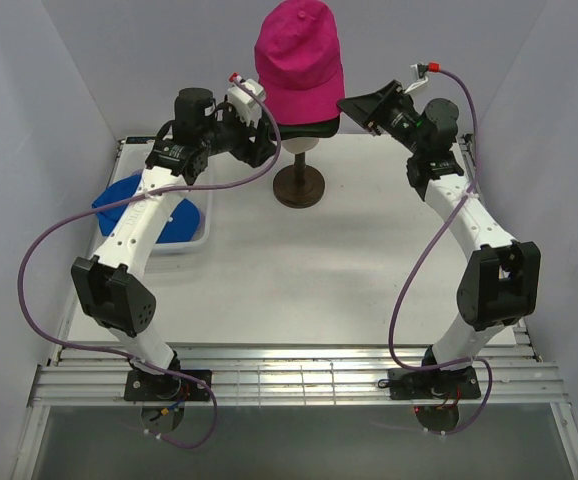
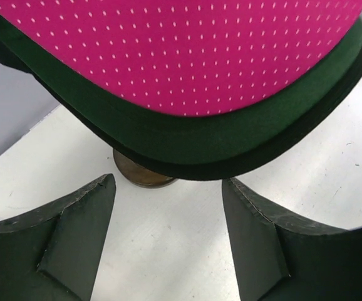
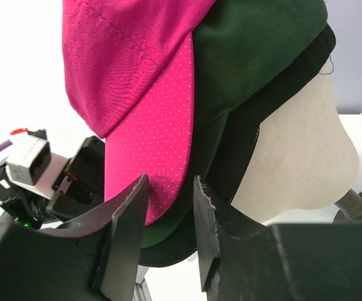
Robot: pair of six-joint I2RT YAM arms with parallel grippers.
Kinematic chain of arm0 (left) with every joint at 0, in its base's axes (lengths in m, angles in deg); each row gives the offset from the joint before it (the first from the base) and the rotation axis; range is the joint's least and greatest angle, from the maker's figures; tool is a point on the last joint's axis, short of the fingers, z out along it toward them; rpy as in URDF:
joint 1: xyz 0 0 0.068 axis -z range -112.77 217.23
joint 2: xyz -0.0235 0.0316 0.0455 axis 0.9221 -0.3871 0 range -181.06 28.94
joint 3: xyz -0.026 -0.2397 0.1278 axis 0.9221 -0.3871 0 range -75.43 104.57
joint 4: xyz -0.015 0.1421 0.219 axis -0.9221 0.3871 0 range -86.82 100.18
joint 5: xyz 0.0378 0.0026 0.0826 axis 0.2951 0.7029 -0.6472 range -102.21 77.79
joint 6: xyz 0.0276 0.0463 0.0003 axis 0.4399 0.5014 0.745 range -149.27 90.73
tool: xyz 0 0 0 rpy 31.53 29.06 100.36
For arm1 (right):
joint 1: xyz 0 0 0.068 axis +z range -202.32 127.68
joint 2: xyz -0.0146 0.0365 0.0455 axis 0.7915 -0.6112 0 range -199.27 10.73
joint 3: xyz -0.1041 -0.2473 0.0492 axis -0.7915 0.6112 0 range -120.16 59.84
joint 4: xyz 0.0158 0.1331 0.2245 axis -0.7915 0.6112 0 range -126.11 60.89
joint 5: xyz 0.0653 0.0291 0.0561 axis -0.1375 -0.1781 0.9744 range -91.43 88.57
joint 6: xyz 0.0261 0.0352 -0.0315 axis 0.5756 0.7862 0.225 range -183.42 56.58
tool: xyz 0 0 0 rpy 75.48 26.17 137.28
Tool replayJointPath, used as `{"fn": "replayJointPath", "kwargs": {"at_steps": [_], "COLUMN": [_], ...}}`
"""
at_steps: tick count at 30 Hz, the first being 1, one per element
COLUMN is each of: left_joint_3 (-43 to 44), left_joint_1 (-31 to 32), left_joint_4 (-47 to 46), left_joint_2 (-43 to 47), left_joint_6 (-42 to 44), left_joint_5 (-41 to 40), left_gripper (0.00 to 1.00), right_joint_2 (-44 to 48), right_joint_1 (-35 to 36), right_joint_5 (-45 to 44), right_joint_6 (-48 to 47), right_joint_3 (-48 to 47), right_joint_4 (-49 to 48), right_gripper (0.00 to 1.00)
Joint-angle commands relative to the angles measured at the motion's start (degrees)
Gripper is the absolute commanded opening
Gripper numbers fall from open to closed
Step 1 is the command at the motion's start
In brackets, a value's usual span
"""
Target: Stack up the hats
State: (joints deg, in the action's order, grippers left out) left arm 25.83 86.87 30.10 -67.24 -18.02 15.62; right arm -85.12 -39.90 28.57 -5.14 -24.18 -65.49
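Magenta cap [image 1: 297,55] tops the pile on the mannequin head [image 3: 300,157], over the dark green cap [image 3: 256,56] and the black cap [image 3: 294,75] (brims nested together). Left claw [image 2: 168,182] gapes wide just under those brims. Right claw [image 3: 170,188], fingers narrowly apart, sits right by the magenta brim. Blue cap [image 1: 119,200] lies in the white basket [image 1: 194,240] on the bench [image 1: 369,260].

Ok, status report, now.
Left gripper open, under the brims. Right gripper narrowly open, at the brims. Magenta cap tops green and black on head. Blue cap in basket, partly under left arm.
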Motion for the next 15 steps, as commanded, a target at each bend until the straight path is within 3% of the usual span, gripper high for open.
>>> {"fn": "replayJointPath", "kwargs": {"at_steps": [1,15], "left_joint_3": [3.1,5.3], "left_joint_1": [0.5,0.7], "left_joint_4": [-1.3,-1.6], "left_joint_2": [-0.1,-0.8], "left_joint_6": [-1.4,-2.8], "left_joint_5": [0.2,-0.1], "left_gripper": [0.79,0.78], "right_joint_2": [2.4,6.9], "right_joint_1": [0.2,0.9], "right_joint_5": [-1.8,-3.9], "right_joint_6": [0.5,1.7], "right_joint_3": [0.4,5.5], "right_joint_4": [-4.2,-4.9], "right_gripper": [0.4,0.26]}}
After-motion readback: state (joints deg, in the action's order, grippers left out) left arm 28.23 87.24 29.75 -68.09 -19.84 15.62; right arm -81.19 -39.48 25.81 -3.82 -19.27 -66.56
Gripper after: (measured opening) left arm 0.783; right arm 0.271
